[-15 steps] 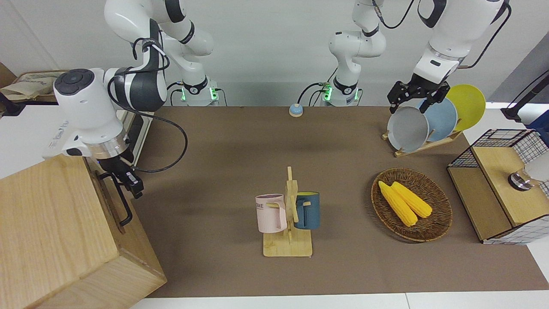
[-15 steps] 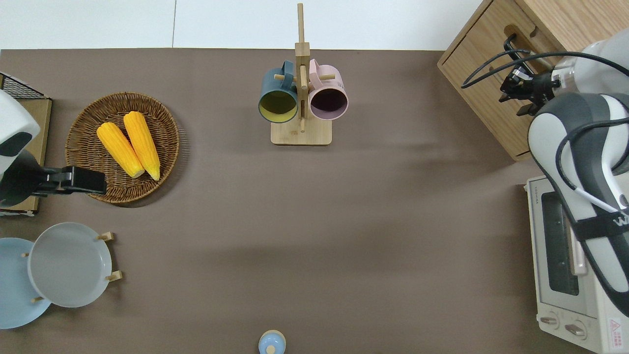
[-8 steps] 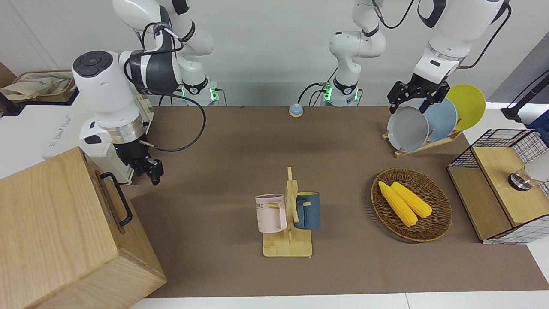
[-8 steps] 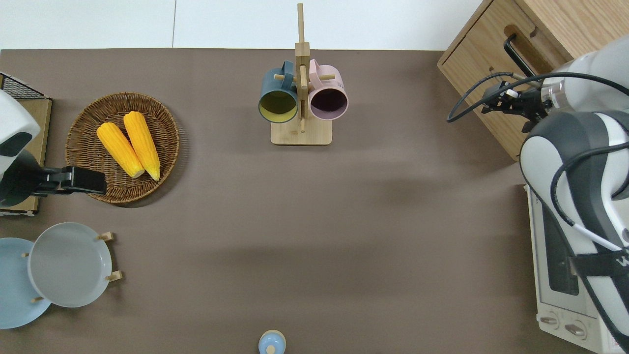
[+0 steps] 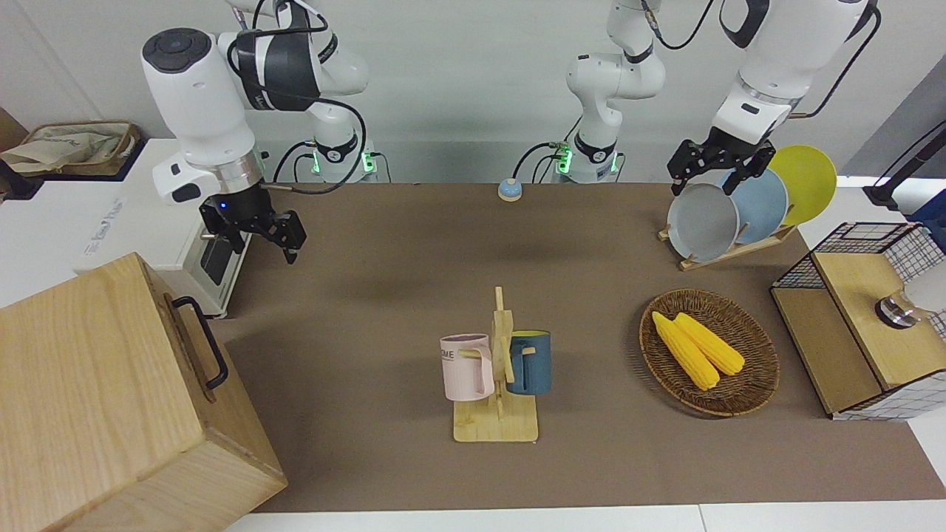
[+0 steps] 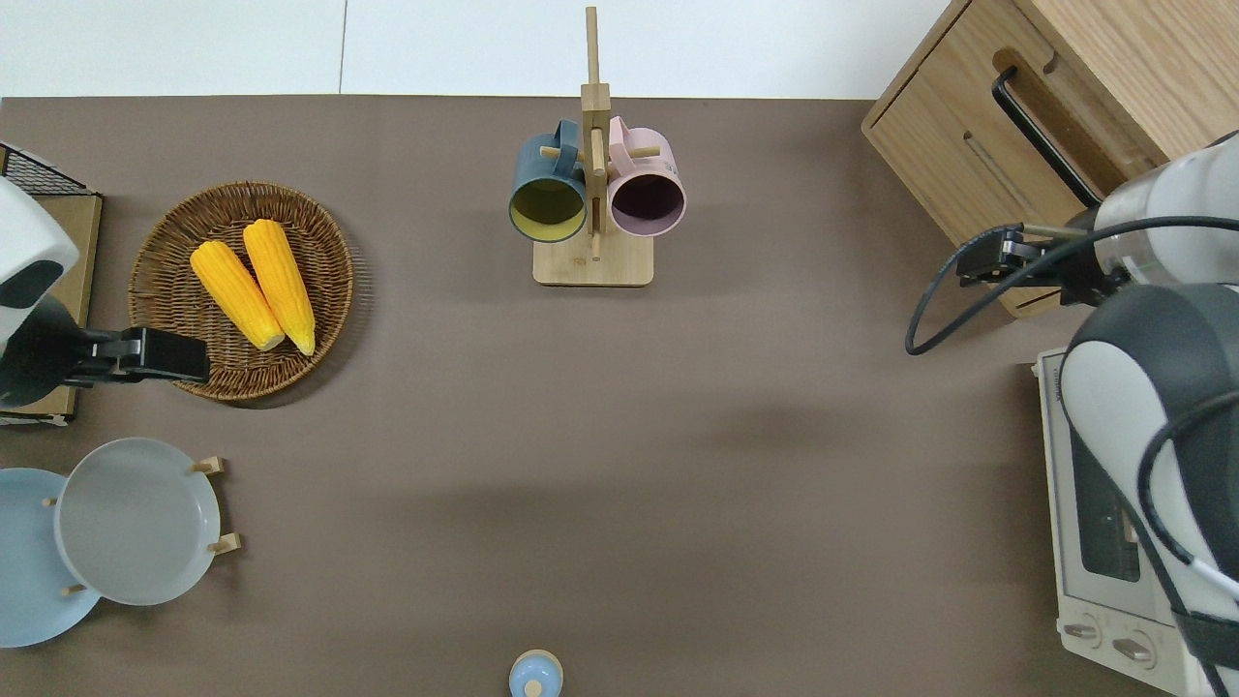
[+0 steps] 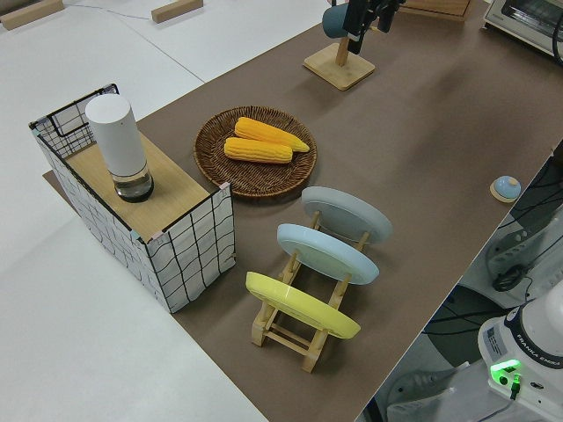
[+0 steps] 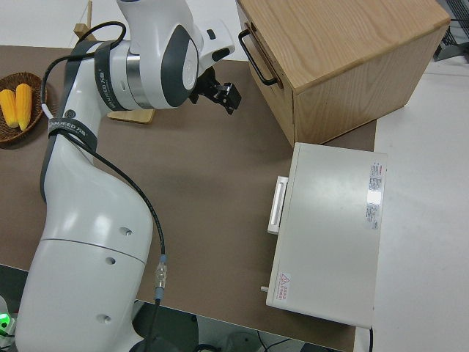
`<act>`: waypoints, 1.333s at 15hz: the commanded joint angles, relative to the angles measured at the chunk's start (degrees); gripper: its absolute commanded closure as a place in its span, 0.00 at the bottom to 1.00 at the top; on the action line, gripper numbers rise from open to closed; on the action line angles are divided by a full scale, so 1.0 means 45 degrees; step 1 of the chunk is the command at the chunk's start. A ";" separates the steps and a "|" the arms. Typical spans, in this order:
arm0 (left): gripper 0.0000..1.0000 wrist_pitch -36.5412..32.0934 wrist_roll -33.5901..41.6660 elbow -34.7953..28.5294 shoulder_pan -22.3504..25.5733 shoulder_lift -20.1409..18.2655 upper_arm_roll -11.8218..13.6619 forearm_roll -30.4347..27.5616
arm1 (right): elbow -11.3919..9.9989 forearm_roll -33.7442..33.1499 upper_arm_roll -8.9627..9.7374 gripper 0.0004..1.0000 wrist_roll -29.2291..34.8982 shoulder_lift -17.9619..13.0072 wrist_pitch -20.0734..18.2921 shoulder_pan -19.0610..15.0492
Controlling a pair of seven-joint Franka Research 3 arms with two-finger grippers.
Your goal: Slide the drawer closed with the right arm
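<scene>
the drawer (image 6: 1007, 136) sits flush in the light-wood cabinet (image 5: 96, 399) at the right arm's end of the table (image 6: 619, 436), its black loop handle (image 6: 1041, 136) standing free with nothing touching it. the right gripper (image 5: 275, 235) hangs in the air, clear of the cabinet, over the brown mat by the cabinet's corner nearest the robots and just beside the white toaster oven (image 6: 1113, 542); its fingers are spread apart and hold nothing. the left arm is parked, and i cannot tell whether its claw is released or clenched. near the middle of the table a mug tree (image 6: 592, 194) carries a pink mug (image 6: 647, 194) and a dark blue mug (image 6: 548, 198).
</scene>
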 commanded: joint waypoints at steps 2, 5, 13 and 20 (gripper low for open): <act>0.00 -0.0183 0.0018 0.0027 -0.0046 -0.0106 0.0046 0.0162 | -0.0882 0.0290 0.0028 0.02 -0.1960 -0.1705 -0.1293 -0.0253; 0.00 -0.0183 0.0018 0.0027 -0.0046 -0.0106 0.0046 0.0162 | -0.0610 0.0328 -0.0050 0.02 -0.2844 -0.2000 -0.2370 -0.0196; 0.00 -0.0183 0.0018 0.0027 -0.0046 -0.0106 0.0046 0.0162 | 0.1166 0.1538 -0.2863 0.02 -0.3040 -0.1124 -0.3837 0.1466; 0.00 -0.0183 0.0018 0.0027 -0.0046 -0.0106 0.0046 0.0162 | 0.1481 0.0270 -0.0363 0.02 -0.3021 -0.1083 -0.3662 -0.0332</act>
